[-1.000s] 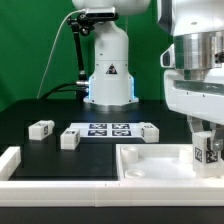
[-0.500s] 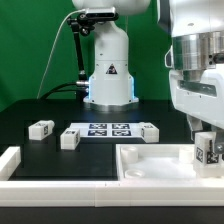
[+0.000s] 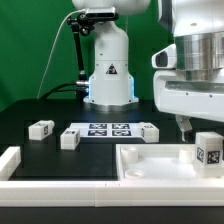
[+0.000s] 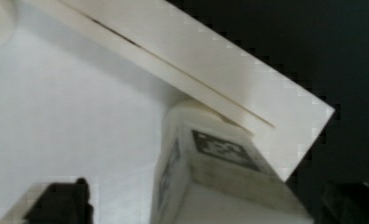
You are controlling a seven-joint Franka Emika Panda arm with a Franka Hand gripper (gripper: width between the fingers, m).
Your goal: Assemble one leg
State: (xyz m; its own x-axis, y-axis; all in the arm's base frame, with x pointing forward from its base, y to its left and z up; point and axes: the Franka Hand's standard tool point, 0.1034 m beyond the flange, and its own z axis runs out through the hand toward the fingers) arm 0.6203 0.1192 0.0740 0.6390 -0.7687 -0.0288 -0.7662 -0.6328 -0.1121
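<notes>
One leg [image 3: 208,150], a small white block with a black-and-white tag, stands upright at the right end of the large white tray-like piece [image 3: 150,160]. My gripper [image 3: 204,124] hangs just above it, open and empty, with one dark finger [image 3: 184,125] showing. In the wrist view the leg [image 4: 225,165] stands on the white piece [image 4: 74,120] near its corner. It lies between my gripper's [image 4: 207,208] two dark fingertips [image 4: 60,202], with a gap on each side. Three more legs lie on the black table: one [image 3: 41,128] at the exterior view's left, one [image 3: 69,139] beside it, one [image 3: 148,131] by the marker board.
The marker board [image 3: 108,130] lies flat in the middle of the table. The arm's white base [image 3: 108,70] stands behind it. A white frame piece [image 3: 10,160] lies along the front left edge. A green wall is at the back.
My gripper has let go of the leg. The leg stays standing on the tray-like piece.
</notes>
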